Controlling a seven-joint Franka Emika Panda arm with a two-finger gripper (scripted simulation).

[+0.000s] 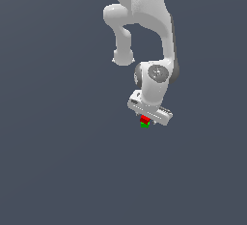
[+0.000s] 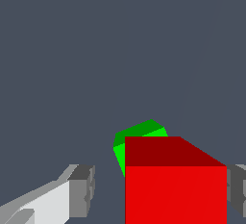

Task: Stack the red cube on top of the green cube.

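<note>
The red cube is seen between the fingers of the gripper, over the green cube. A gap shows on one side, so whether it is gripped cannot be told. It is judged light, rigid and smooth, best taken on opposite flat faces. No containers are seen.
</note>
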